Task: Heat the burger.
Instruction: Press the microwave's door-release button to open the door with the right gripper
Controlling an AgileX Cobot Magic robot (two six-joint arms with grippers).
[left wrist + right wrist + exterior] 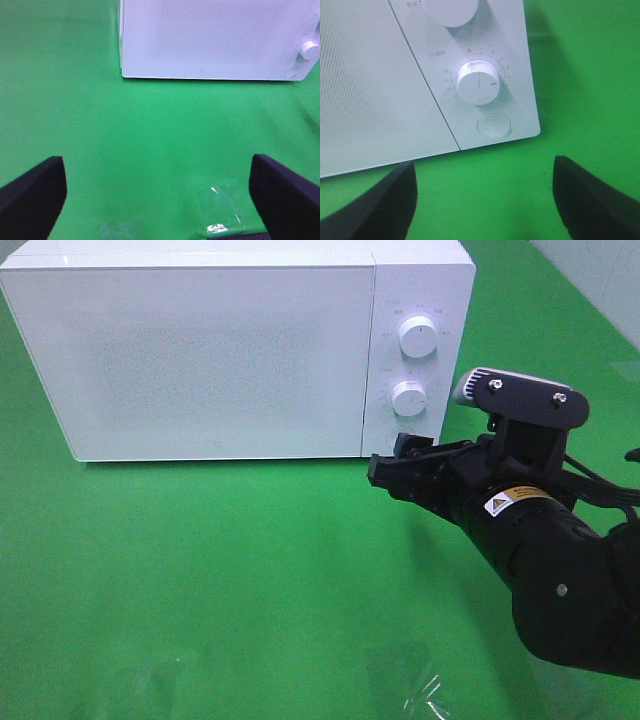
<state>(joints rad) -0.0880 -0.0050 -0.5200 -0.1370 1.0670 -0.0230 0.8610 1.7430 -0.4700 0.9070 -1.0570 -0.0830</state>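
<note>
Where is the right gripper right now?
In the exterior high view, on the right side, the right gripper is just in front of the microwave, below its lower dial.

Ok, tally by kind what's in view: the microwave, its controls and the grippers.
Microwave: 1
Knobs: 2, upper knob and lower knob
Round button: 1
Grippers: 2, left gripper and right gripper, both open
Total: 6
</note>
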